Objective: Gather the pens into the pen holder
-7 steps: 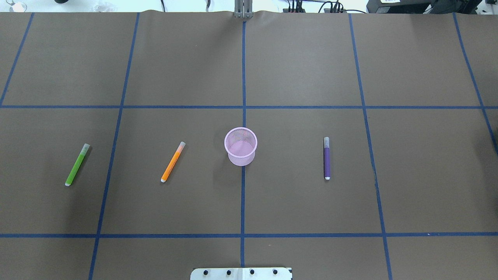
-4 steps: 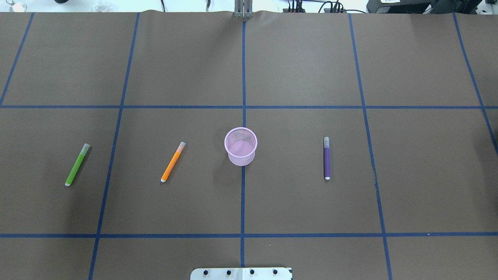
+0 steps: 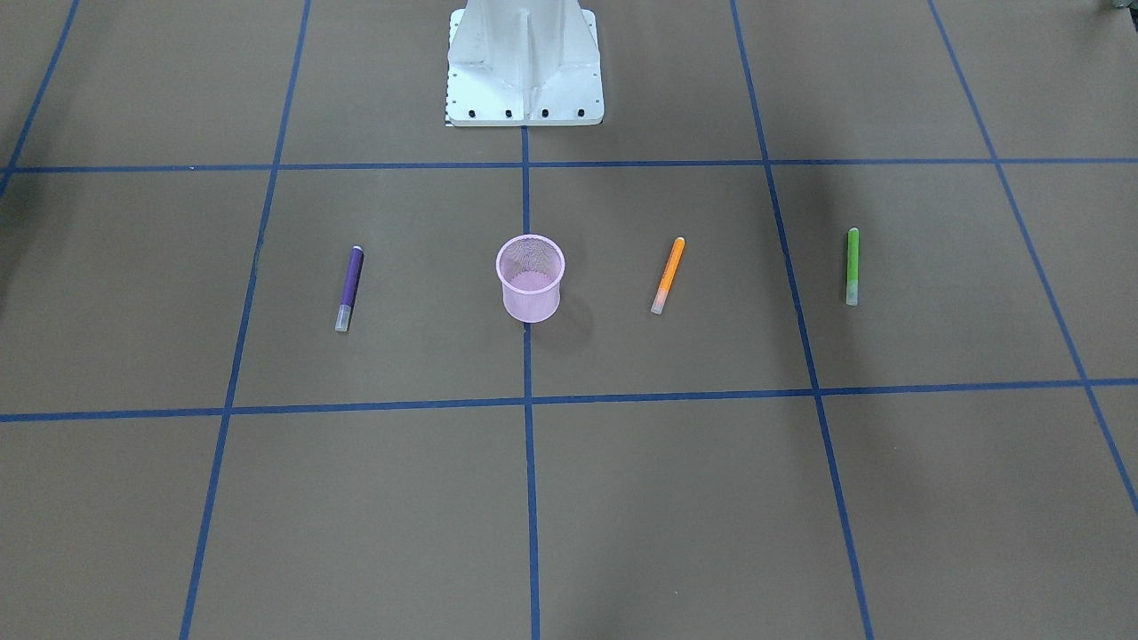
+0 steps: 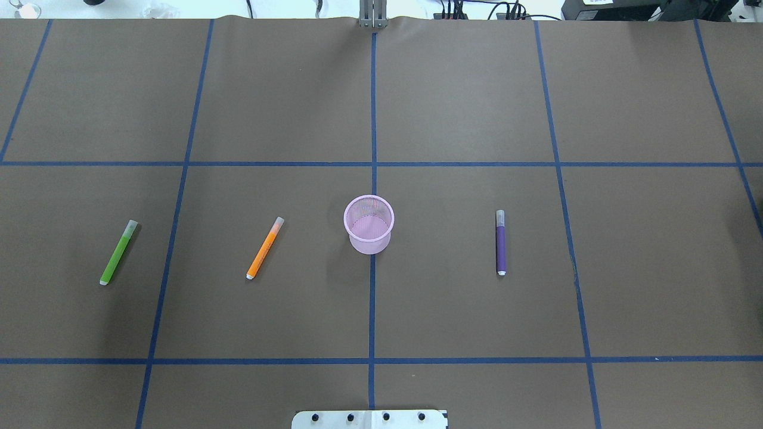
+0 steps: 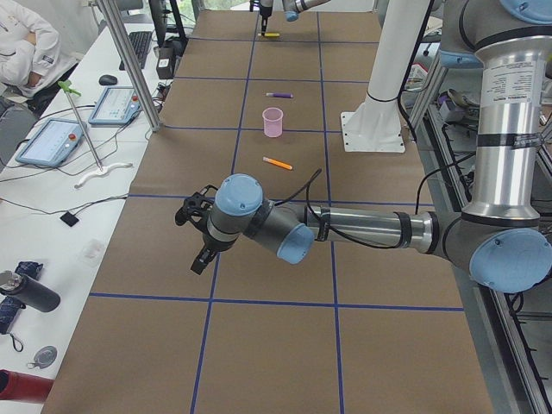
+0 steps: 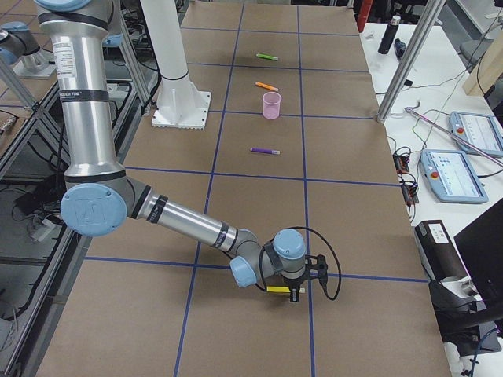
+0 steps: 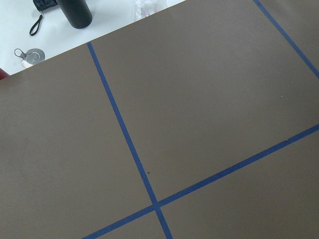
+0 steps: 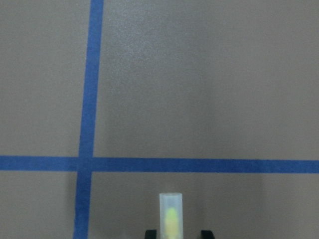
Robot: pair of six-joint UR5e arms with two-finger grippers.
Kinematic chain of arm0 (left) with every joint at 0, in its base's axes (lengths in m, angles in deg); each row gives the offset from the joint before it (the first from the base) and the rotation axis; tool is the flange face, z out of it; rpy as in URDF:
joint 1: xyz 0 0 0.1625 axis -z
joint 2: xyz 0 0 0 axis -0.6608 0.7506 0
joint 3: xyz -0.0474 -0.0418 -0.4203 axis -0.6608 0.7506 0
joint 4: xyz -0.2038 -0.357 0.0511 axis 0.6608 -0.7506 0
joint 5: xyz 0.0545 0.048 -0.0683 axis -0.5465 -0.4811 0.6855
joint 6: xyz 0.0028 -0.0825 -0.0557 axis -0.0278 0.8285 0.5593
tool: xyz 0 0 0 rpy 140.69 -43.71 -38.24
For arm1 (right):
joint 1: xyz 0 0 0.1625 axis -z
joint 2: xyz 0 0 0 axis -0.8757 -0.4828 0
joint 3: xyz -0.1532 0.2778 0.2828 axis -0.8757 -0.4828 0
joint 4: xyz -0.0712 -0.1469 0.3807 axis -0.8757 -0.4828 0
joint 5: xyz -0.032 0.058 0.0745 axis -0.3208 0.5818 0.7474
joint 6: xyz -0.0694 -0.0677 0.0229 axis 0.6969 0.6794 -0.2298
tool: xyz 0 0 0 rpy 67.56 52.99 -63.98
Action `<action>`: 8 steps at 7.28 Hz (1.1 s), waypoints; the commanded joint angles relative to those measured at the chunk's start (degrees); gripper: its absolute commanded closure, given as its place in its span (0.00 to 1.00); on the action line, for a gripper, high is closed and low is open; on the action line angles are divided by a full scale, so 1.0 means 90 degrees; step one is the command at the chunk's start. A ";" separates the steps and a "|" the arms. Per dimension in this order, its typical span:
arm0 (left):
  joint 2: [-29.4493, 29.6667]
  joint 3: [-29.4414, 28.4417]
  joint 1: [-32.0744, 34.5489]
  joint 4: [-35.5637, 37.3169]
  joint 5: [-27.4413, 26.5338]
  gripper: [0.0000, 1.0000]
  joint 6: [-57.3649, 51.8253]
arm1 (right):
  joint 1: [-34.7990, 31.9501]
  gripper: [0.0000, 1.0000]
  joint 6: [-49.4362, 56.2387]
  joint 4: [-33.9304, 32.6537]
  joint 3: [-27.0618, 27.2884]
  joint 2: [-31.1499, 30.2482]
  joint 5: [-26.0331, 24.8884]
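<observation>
1. The holder (image 4: 369,224) stands upright in the middle of the tabletop (image 4: 465,107), on the centre tape line (image 4: 373,119). Its pink bottom shows through the open mouth.
2. Three pens lie flat in a rough row with it, none touching it. The orange pen (image 4: 265,248) is near it on the robot's left. The green pen (image 4: 118,252) is farther out on that side. The purple pen (image 4: 501,242) is on the robot's right.
3. From the left end of the room the green pen is hidden, since the left arm (image 5: 345,228) stretches low across that stretch of tabletop.
4. The left jaws show only from that end, small and dark, and I cannot tell how wide they stand. Their wrist camera sees bare tabletop with a tape crossing, and a black bottle (image 7: 75,12) cut off at the top edge.
5. The right arm (image 6: 181,220) reaches to the far right end, well apart from the holder. The right jaws hang low over a yellow pen (image 6: 279,289).
6. In the right wrist view only that pen's pale cap (image 8: 171,214) shows, cut off by the bottom edge. Two dark slivers of the right jaws flank it. They are too little in view to tell whether they press on the pen or merely straddle it.
7. The base (image 3: 524,62) is cut off at the top of the front view.
8. A person (image 5: 26,47) sits beyond the far long side, toward the right end, only partly in view.
</observation>
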 commanded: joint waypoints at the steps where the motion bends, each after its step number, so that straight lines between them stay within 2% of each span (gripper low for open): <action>1: 0.0000 -0.0017 0.0000 0.0000 0.0000 0.00 0.0000 | 0.0005 0.62 0.0000 0.0000 -0.0010 0.0035 0.0000; 8: 0.0010 -0.0056 0.0000 0.0000 0.0000 0.00 0.0000 | 0.0083 0.63 0.0010 0.0000 -0.0030 0.0044 -0.0156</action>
